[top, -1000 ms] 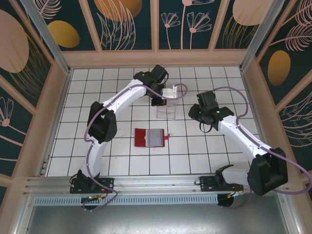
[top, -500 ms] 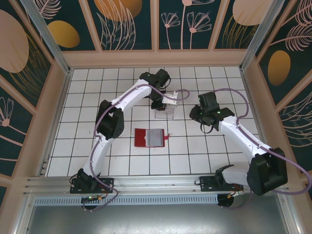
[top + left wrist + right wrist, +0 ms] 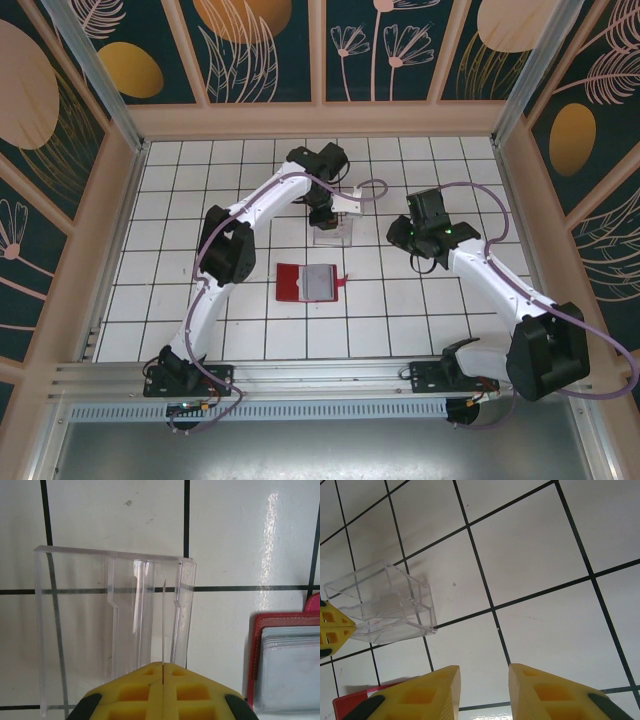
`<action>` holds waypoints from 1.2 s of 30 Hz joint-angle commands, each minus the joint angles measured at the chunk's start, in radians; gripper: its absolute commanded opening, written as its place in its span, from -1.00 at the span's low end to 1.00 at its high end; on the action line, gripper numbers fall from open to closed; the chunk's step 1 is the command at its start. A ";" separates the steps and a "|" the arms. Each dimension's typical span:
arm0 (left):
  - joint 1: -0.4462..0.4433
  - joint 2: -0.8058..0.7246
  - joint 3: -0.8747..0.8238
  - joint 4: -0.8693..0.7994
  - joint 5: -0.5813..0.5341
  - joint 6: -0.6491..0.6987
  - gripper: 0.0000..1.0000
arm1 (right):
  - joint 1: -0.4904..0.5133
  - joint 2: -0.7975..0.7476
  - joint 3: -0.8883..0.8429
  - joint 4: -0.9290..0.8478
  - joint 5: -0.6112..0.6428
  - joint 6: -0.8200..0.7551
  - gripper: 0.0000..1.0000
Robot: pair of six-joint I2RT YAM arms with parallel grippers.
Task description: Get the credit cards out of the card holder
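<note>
Step in hand, by my judgement: stowing one extracted card. My left gripper (image 3: pixel 163 669) is clenched on a pale card (image 3: pixel 164 625), seen edge-on and lined up with the clear stand (image 3: pixel 75 630). My right gripper (image 3: pixel 484 675) hangs half-parted and empty. The card holder (image 3: pixel 310 283) lies open just beside the stand. Next: lower squarely into a slot, then release. Over the last second my left arm has closed in on the stand; the holder has not moved.

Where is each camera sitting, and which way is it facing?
Top external: high behind the bases, looking down at the table; both arms show.
Left wrist: above the shut left gripper, facing the clear stand.
Right wrist: above the open right gripper, facing table tiles.
All three share the clear stand and red card holder.
</note>
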 commanded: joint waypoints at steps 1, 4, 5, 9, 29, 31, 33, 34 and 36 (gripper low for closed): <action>-0.005 0.027 0.043 -0.053 0.017 -0.043 -0.96 | -0.005 -0.011 -0.006 0.011 -0.012 -0.017 -0.36; -0.005 0.039 0.053 -0.053 0.011 -0.042 -0.94 | -0.006 -0.013 -0.004 0.008 -0.010 -0.019 -0.36; -0.005 0.043 0.054 -0.053 0.009 -0.037 -0.94 | -0.007 -0.014 -0.005 0.007 -0.011 -0.019 -0.36; -0.005 0.054 0.066 -0.052 0.007 -0.030 -0.92 | -0.006 -0.022 -0.007 0.000 -0.005 -0.017 -0.36; -0.005 -0.059 0.083 0.095 -0.040 -0.121 -0.38 | 0.072 0.002 0.029 0.005 -0.023 -0.003 -0.37; -0.005 -0.093 0.034 0.156 -0.052 -0.204 -0.33 | 0.099 0.025 0.037 0.008 -0.036 -0.003 -0.36; -0.004 -0.135 -0.031 0.230 -0.068 -0.306 -0.31 | 0.125 0.052 0.045 0.011 -0.050 -0.005 -0.36; -0.005 -0.164 -0.079 0.281 -0.082 -0.368 -0.31 | 0.140 0.066 0.049 0.011 -0.056 -0.006 -0.36; -0.005 -0.235 -0.196 0.419 -0.109 -0.495 -0.31 | 0.162 0.095 0.054 0.010 -0.065 -0.011 -0.36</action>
